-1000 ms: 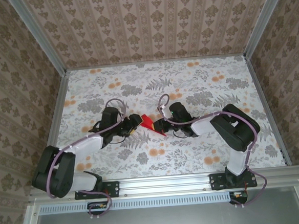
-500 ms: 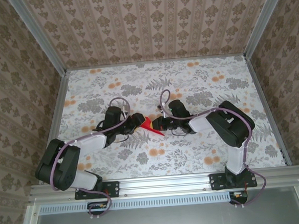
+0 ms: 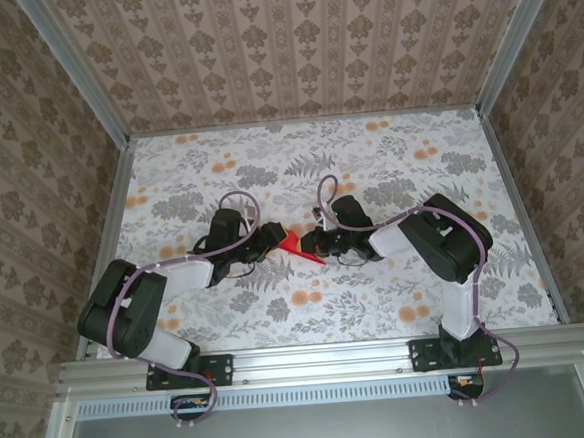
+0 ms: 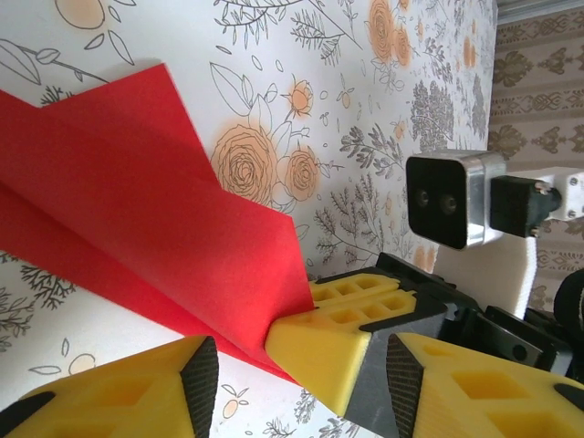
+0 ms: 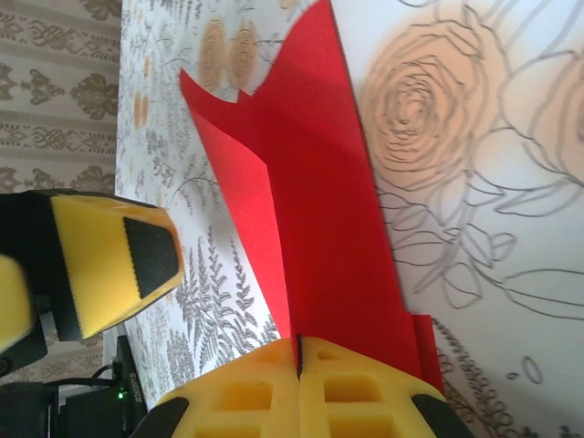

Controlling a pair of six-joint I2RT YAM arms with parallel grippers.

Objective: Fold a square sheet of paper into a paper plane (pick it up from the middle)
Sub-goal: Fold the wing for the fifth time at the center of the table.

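Note:
The square sheet of paper [image 3: 296,245] is bright red and folded into a narrow, pointed paper plane shape with layered creases. It lies low over the middle of the table. My right gripper [image 5: 299,388] is shut on one end of it, the upright fold pinched between its yellow fingertips [image 4: 339,339]. My left gripper [image 4: 301,383] is open, and its jaws are just to the left of the red paper [image 4: 137,210] and the right fingertips without touching. From above, the left gripper [image 3: 270,239] and the right gripper [image 3: 312,245] meet at the paper. One left finger [image 5: 109,265] stands beside the red paper [image 5: 319,228].
The floral tabletop [image 3: 368,164] is boxed in by patterned walls at the back and both sides. An aluminium rail [image 3: 322,359] with both arm bases runs along the near edge. The right wrist's camera block [image 4: 447,201] hangs close behind the jaws.
My left gripper has moved right, up to the paper's held end, and its jaws have narrowed. The right gripper has stayed shut on the paper and lowered slightly.

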